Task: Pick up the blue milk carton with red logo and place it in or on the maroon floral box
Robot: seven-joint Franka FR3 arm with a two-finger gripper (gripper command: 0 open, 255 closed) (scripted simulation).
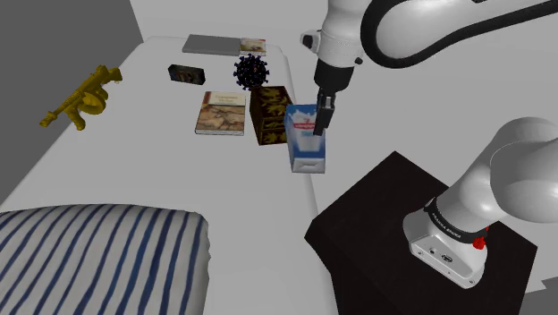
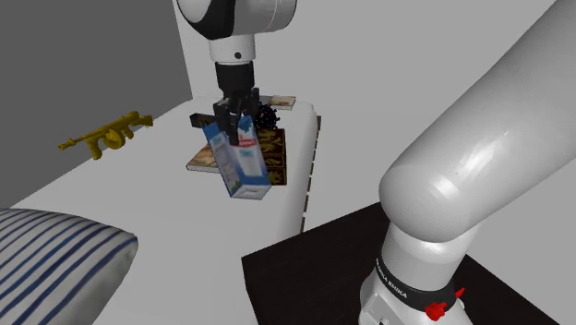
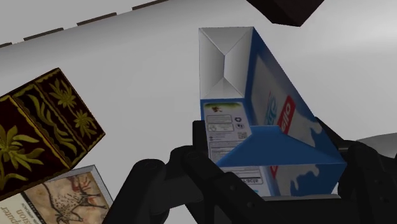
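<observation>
- Hanging down over the edge of the white surface (image 1: pixel 134 170), the gripper (image 1: pixel 324 114) pinches the gabled top of the milk carton (image 1: pixel 306 141). In the wrist view its 2 fingers (image 3: pixel 191 167) press against opposite sides of the ridge.
- The carton is just beside the dark floral box (image 1: pixel 268 114), on the side nearer the stand (image 1: pixel 376 224). I cannot tell whether its base touches the surface.
- From the shoulder view the carton looks almost upright, with the red logo on its blue face turned toward the camera.
- The second exterior view shows a lean that the shoulder view does not. The top tips toward that view's left and the base swings toward its right, so the long axis slants down from the gripper toward the surface edge.
- The wrist view looks along that axis, with the white folded base at the far end and a printed label panel near the fingers.
- On the floral box's other side lies a book (image 1: pixel 222 114), with a dark spiky ball (image 1: pixel 251 72) behind it.
- A gold toy gun (image 1: pixel 82 97) lies well apart toward the shoulder view's left, and a striped pillow (image 1: pixel 98 259) sits at its lower left.
</observation>
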